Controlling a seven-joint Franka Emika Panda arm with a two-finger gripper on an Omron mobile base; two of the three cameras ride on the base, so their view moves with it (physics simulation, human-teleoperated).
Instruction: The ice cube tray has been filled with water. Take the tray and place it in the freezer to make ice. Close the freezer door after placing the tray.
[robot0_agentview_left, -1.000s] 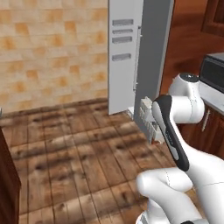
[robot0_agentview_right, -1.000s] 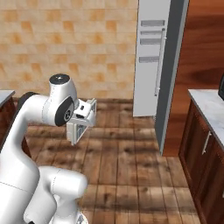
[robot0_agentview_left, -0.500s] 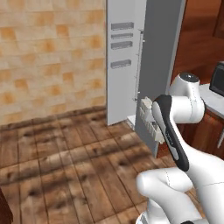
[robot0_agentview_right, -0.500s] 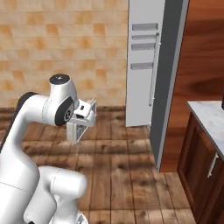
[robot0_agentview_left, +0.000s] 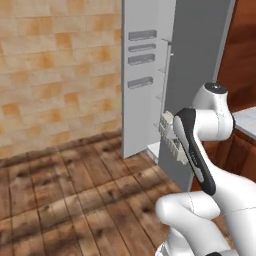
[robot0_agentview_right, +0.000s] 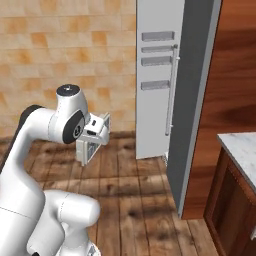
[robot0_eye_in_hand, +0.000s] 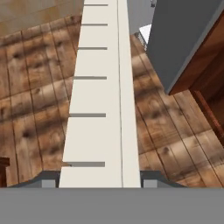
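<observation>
Now the gripper (robot0_agentview_right: 91, 150), left of centre in the right base view, has its fingers clamped on the ice cube tray (robot0_eye_in_hand: 99, 100); the freezer door (robot0_agentview_right: 157, 75) stands open, upper centre.

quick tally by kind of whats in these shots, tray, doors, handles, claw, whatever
ice cube tray: 1, clamped in the claw
claw: 1, shut on the tray
freezer door: 1, standing open
freezer: 1
vertical bar handle: 1
bins on the door's inner face: 4
stone-topped counter: 1
total: 10

Tan tiled wall (robot0_agentview_left: 55, 75), plank floor (robot0_agentview_left: 75, 200)
</observation>
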